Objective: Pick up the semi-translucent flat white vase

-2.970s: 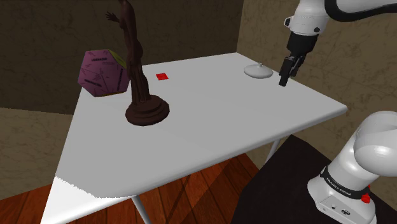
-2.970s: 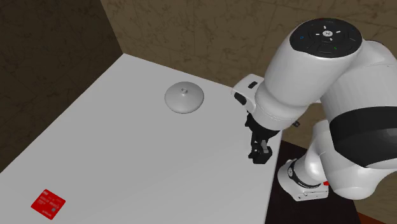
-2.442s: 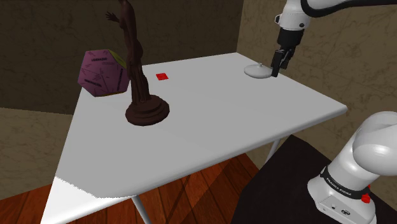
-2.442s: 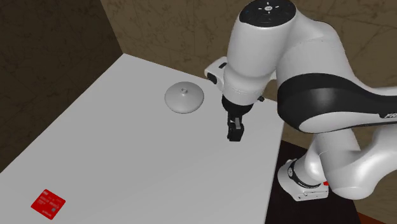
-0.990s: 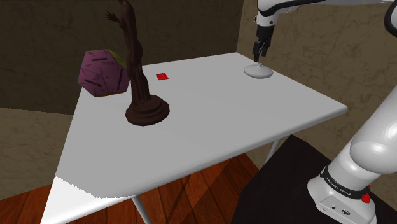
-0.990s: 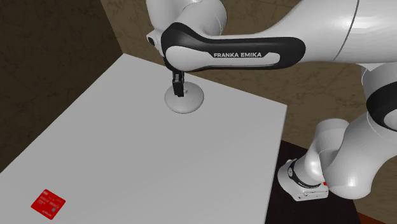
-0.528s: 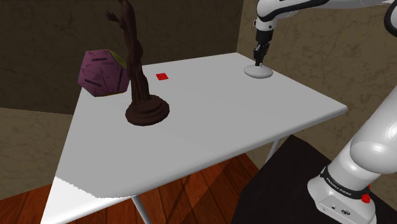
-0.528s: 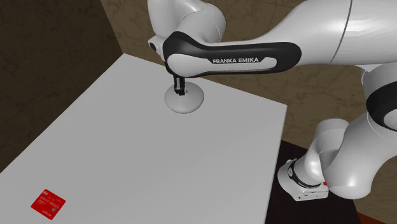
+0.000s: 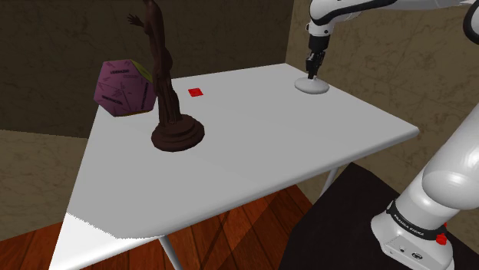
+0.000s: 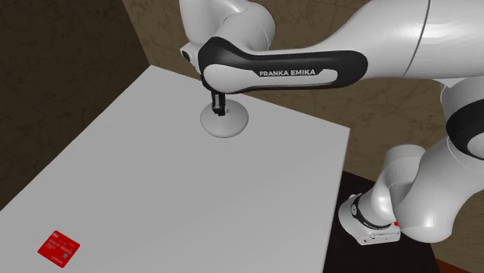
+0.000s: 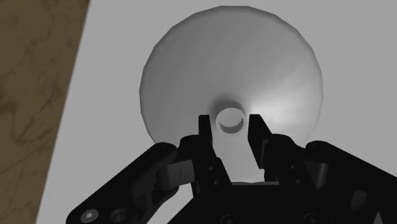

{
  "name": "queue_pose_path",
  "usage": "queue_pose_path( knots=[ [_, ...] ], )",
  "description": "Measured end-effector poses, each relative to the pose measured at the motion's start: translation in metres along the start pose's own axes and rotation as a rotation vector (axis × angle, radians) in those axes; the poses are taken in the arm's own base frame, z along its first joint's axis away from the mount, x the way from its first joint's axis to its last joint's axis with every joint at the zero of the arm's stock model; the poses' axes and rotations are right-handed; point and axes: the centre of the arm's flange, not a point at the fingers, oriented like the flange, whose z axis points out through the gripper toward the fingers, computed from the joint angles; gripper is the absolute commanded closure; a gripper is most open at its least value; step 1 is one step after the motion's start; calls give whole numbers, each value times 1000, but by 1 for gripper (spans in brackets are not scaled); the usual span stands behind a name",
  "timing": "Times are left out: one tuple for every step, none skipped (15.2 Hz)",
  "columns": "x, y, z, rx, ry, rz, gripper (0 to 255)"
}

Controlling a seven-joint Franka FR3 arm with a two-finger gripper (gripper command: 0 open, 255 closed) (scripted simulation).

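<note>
1. Vase (image 9: 314, 88) (image 10: 229, 127) (image 11: 191, 76): pale grey-white, a low, wide, round body that domes gently up to a short, narrow, open neck at its centre.
2. It stands upright on the white table (image 9: 269, 153), near the far corner, close to the brown wall (image 9: 384, 69).

shoulder cam: I'm looking down from beside the stand (image 9: 338, 218), taking in the whole tabletop (image 9: 253, 146) from some way off | second exterior: I'm looking steeply down, nearer, at the tabletop's wall-side corner | wrist: I'm peering close along the end effector (image 11: 231, 122) | shared: all three are catching the white vase (image 9: 313, 88)
</note>
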Motion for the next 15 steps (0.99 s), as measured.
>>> queue_pose_path(
  knots=[
    [-1, 0, -4, 0, 0, 0, 255],
    [0, 0, -9, 0, 0, 0, 255],
    [0, 1, -14, 0, 0, 0, 255],
    [1, 2, -19, 0, 0, 0, 255],
    [0, 2, -24, 0, 0, 0, 255],
    [0, 2, -29, 0, 0, 0, 255],
    [0, 3, -34, 0, 0, 0, 255],
    [0, 2, -39, 0, 0, 0, 255],
    [0, 3, -44, 0, 0, 0, 255],
    [-1, 4, -50, 0, 0, 0, 255],
    [-2, 4, -55, 0, 0, 0, 255],
    [-2, 4, -60, 0, 0, 0, 255],
    [-2, 4, -66, 0, 0, 0, 255],
    [-2, 4, -71, 0, 0, 0, 255],
    [-2, 4, -74, 0, 0, 0, 255]
  ],
)
